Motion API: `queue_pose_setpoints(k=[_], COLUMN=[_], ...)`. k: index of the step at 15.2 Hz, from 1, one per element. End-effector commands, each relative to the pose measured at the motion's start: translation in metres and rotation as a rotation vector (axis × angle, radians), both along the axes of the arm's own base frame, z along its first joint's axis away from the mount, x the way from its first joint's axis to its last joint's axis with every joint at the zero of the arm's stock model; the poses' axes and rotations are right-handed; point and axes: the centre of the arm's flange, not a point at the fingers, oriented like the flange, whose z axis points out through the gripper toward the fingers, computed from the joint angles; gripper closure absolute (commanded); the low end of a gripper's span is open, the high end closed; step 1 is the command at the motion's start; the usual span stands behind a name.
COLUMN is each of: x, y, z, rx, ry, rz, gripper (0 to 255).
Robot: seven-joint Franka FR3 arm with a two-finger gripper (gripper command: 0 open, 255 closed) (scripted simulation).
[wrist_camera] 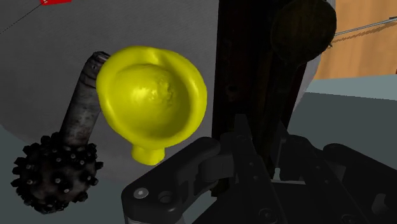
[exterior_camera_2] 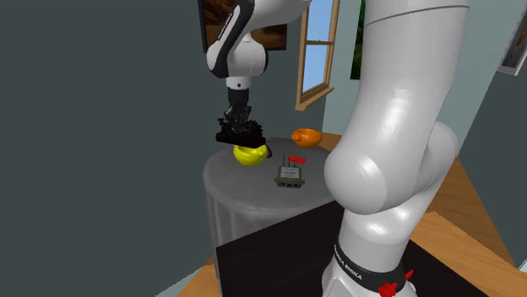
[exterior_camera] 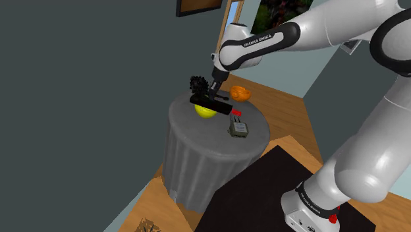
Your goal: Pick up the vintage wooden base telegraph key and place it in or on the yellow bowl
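Note:
The telegraph key (exterior_camera: 213, 102) is a long, dark bar with a round knob (wrist_camera: 303, 27) at one end. My gripper (exterior_camera: 212, 93) is shut on it and holds it level, just above the yellow bowl (exterior_camera: 205, 111). In the second exterior view the key (exterior_camera_2: 240, 135) hangs over the bowl's (exterior_camera_2: 251, 154) rim, under the gripper (exterior_camera_2: 239, 121). Seen from the wrist, the key (wrist_camera: 253, 83) runs away from the gripper (wrist_camera: 270, 156) between its fingers, and the bowl (wrist_camera: 153, 102) lies open-side up beside it.
The round grey table (exterior_camera: 197, 158) also carries a black spiked club (wrist_camera: 60, 165) next to the bowl, an orange dish (exterior_camera: 240, 93) at the back and a small grey box with a red part (exterior_camera: 238, 127) towards the front. A dark raised top carries the base of my arm.

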Motion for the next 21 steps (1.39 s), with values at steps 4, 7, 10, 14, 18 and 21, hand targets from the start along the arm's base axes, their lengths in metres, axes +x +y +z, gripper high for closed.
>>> queue_pose_setpoints(k=[4,7,10,14,18,21], x=[0.048,0.078,0.109,0.109,0.109,0.109], y=[-0.041,-0.066,-0.092,-0.092,-0.092,-0.092], z=[0.007,0.01,0.013,-0.008,-0.029,-0.045], rx=[0.0,0.0,0.0,0.0,0.0,0.0], ry=[0.0,0.0,0.0,0.0,0.0,0.0], rz=[0.0,0.0,0.0,0.0,0.0,0.0], gripper=[255,255,255,255,255,255])
